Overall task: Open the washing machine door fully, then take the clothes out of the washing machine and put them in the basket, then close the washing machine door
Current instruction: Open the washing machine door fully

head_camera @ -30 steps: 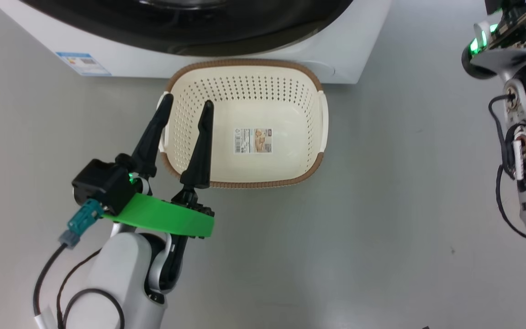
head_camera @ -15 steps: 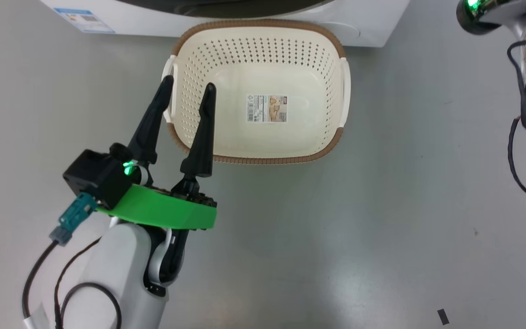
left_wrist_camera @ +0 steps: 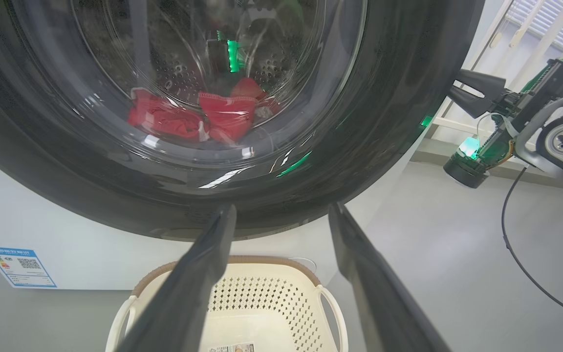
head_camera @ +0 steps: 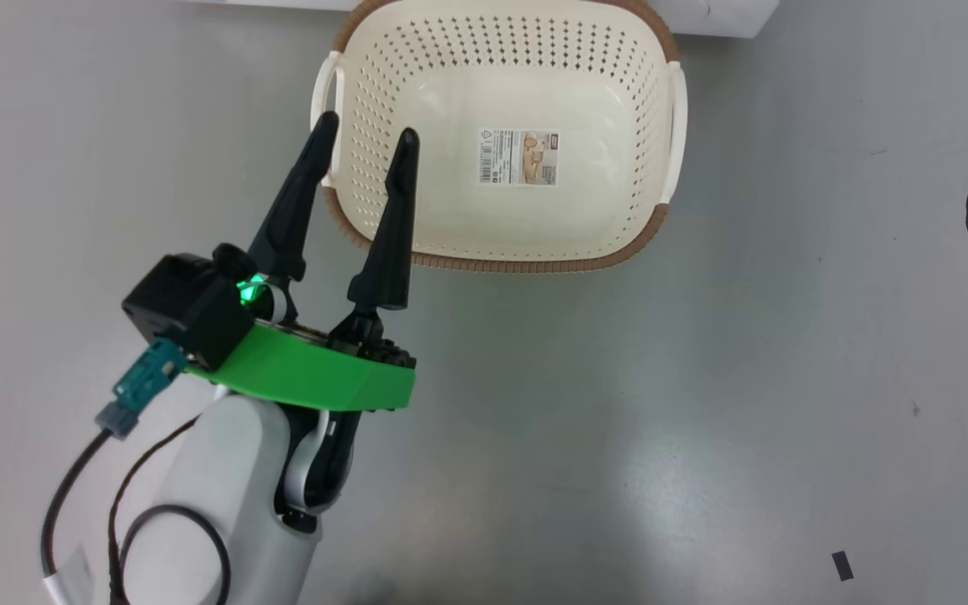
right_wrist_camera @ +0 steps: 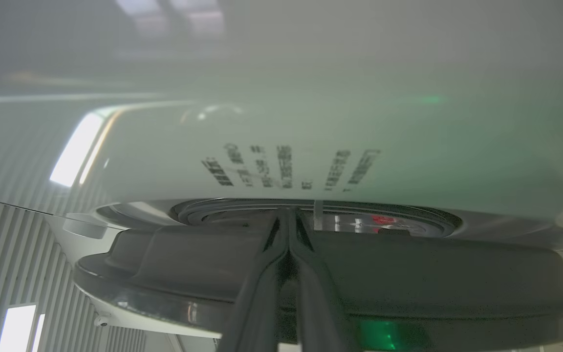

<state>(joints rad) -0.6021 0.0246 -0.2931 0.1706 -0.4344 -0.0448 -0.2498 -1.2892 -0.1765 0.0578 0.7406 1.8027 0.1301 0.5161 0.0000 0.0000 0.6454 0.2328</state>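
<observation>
Holding the left pincer [head_camera: 366,126] released, fingers spread, tips hanging over the left side of the basket [head_camera: 492,262] on the floor [head_camera: 618,420], just before the washing machine [left_wrist_camera: 66,234]. Pressing the right pincer [right_wrist_camera: 289,211] clenched, tips together at the edge of the door [left_wrist_camera: 384,122]. Seeing the clothes [left_wrist_camera: 227,115] through the door's glass, lying in the drum, above and beyond the left pincer. Noting a blue label [left_wrist_camera: 20,266] with a square code, print too small for reading; likewise the basket's paper label [head_camera: 518,157]; also dark writing [right_wrist_camera: 291,168] on the white casing, too blurred for reading.
</observation>
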